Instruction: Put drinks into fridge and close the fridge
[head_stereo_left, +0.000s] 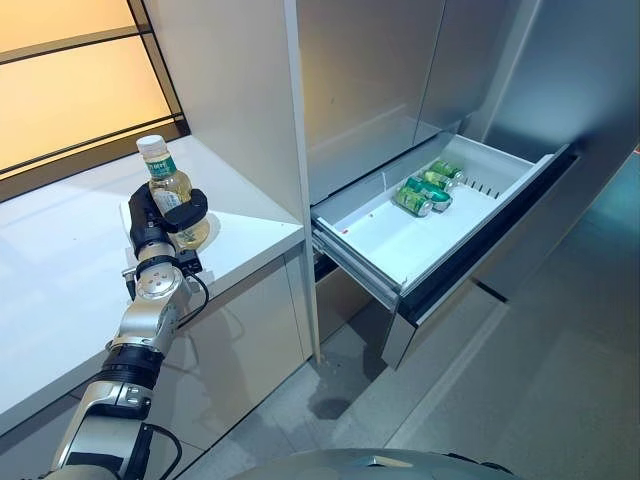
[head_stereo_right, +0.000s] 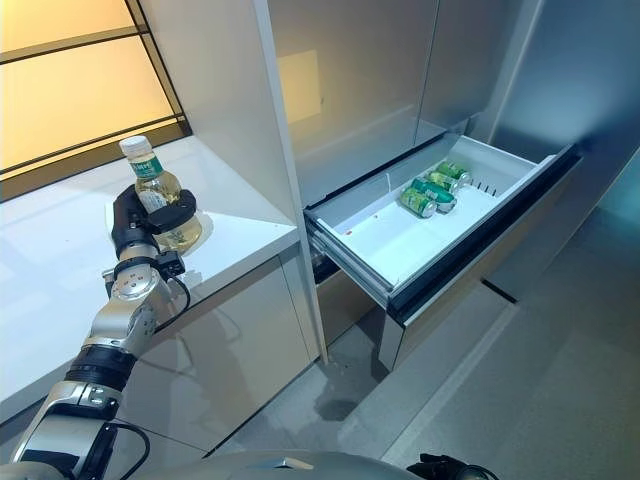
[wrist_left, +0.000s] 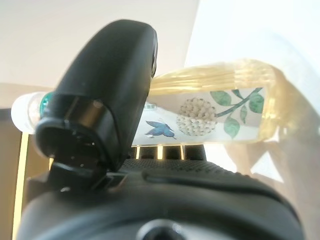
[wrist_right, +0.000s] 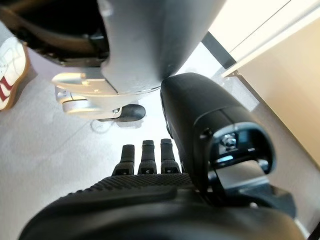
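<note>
Drinks are what counts, and one of them, a bottle (head_stereo_left: 172, 190) of pale yellow liquid with a white cap, is gripped upright by the left hand (head_stereo_left: 160, 218) near the counter's (head_stereo_left: 60, 260) front edge, close to its right-hand corner; fingers and thumb are wrapped round the lower body, as is confirmed up close in the left wrist view. Whether the bottle's base is touching the counter cannot be told. The pick-up step is judged to be in hand, with the carry yet to be made. Next, the bottle would have to be lifted clear and swung rightward across the gap to the open fridge drawer (head_stereo_left: 520, 170), whose near half lies bare. Green cans (head_stereo_left: 428, 188) are already laid at the drawer's far end. The tall panel (head_stereo_left: 240, 90) standing between counter and fridge is likely to be in the way, so an arc out round its front edge is called for. The right hand (wrist_right: 150, 155) is seen best in its own wrist view, fingers straight, nothing held, pointed at the floor.
</note>
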